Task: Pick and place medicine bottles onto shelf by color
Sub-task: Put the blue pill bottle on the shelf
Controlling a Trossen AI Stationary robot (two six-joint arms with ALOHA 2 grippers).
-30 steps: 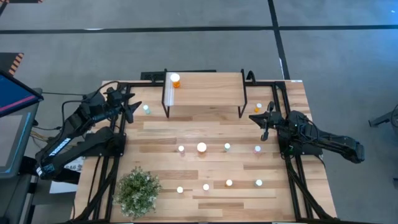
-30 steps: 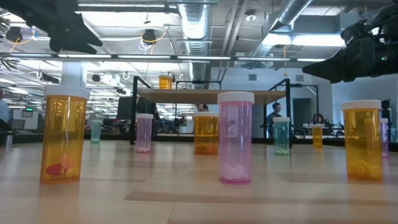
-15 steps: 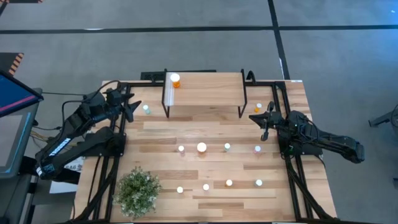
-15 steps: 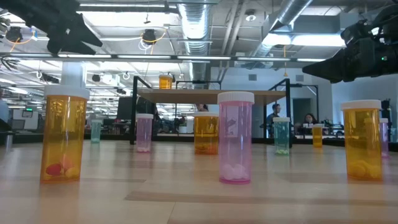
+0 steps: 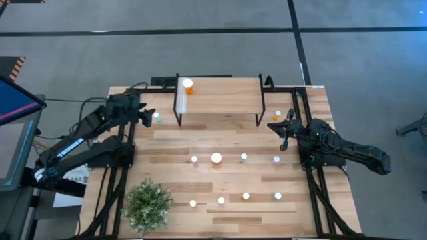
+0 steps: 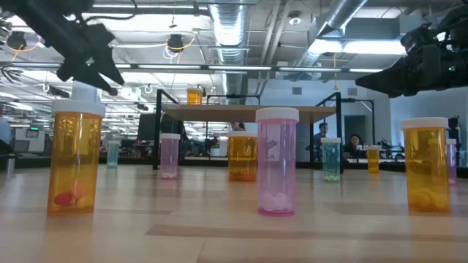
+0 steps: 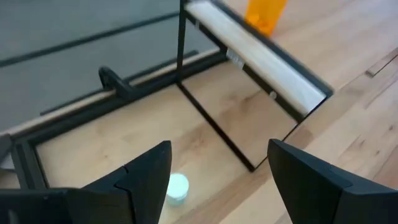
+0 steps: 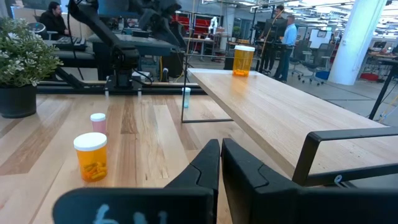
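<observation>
Above the tabletop, my open left end effector is moving down toward the teal bottle, upper left, not yet in place to grasp.

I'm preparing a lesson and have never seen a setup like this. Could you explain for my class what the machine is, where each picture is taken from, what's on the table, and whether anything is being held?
These are two dark robot arms at a wooden table, each ending in a two-finger gripper. One picture looks straight down, one looks level across the tabletop, and one comes from a camera on each wrist.

Small medicine bottles stand scattered on the table, orange, pink and teal, beside a potted plant. At the back stands a small shelf, with one orange bottle already on it.

The left gripper is open and hovers by a teal bottle next to the shelf's left end; its wrist camera shows that bottle below, between its fingers. The right gripper is shut, near an orange bottle at the shelf's right end. Neither holds anything.
</observation>
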